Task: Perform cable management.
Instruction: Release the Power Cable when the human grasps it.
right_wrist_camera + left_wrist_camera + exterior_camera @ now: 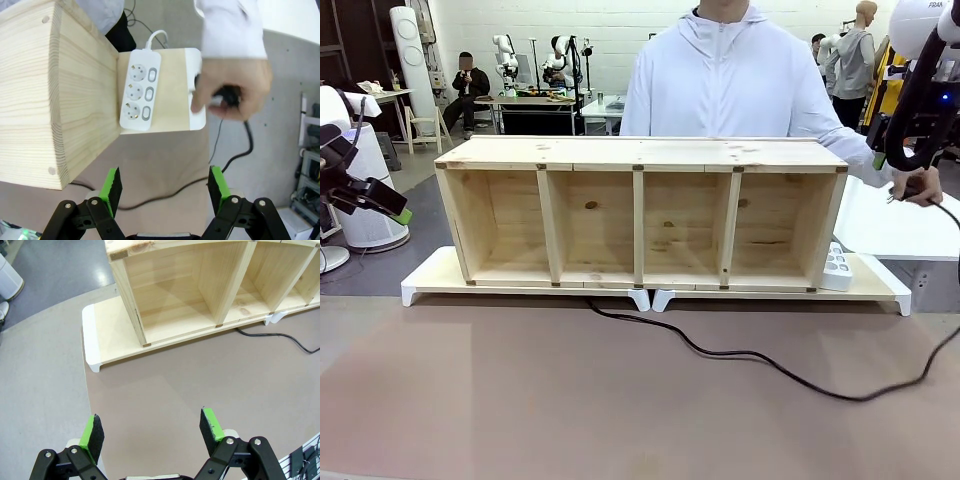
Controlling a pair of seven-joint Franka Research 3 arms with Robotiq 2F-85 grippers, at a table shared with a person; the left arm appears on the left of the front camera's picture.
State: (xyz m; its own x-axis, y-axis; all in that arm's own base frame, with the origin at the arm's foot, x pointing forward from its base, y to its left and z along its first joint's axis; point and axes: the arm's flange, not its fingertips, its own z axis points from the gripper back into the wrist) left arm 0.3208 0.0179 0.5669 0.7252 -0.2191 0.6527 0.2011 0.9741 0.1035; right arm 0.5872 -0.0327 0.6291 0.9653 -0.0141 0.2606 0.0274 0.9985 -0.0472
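The cable point(770, 365) is a thin black cord that comes out from under the wooden shelf point(640, 215), curves across the brown table and rises at the right to the person's hand point(918, 188). In the right wrist view that hand point(235, 90) holds the black plug point(227, 96) beside the white power strip point(140, 92), and the cable point(247, 145) hangs below it. My right gripper point(165, 187) hovers above, open and holding nothing. My left gripper point(151, 427) is open over bare table, well short of the shelf's left end point(150, 305). It also shows at the left edge point(395, 210).
The four-compartment shelf stands on two white risers point(430, 285) along the far edge of the table. The person stands behind it. The power strip point(837, 268) lies on the right riser beside the shelf's end. A black ribbed hose point(910, 150) hangs from my right arm.
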